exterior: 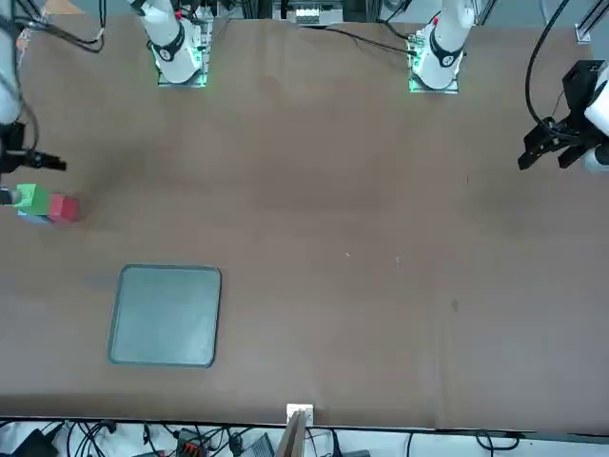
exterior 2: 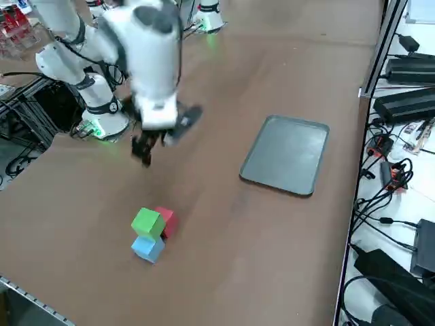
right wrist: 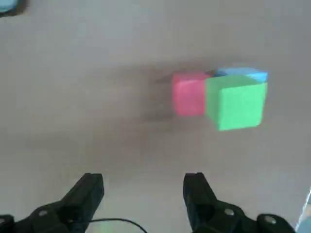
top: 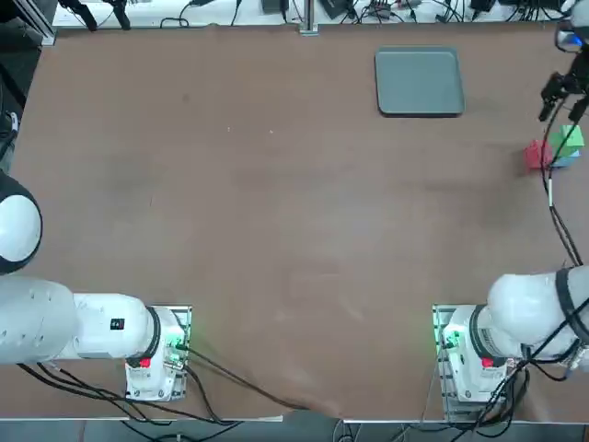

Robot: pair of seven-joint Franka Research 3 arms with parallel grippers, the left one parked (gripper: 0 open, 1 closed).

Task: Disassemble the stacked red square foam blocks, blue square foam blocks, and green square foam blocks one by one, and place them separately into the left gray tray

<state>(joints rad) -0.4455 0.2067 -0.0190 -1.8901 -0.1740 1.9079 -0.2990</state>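
The green block sits on top of the blue block, and the red block stands on the table touching them. The same cluster shows near the table's right edge, with the red block, the green block and the blue block. My right gripper hovers above the table, apart from the cluster on the tray's side, open and empty. In the wrist view the gripper has its fingers spread, with the red block, green block and blue block ahead. The gray tray lies empty at the far side.
The blocks lie close to the table's right edge. Cables and power bricks lie beyond the table's far edge, past the tray. The parked left arm stays at the near left.
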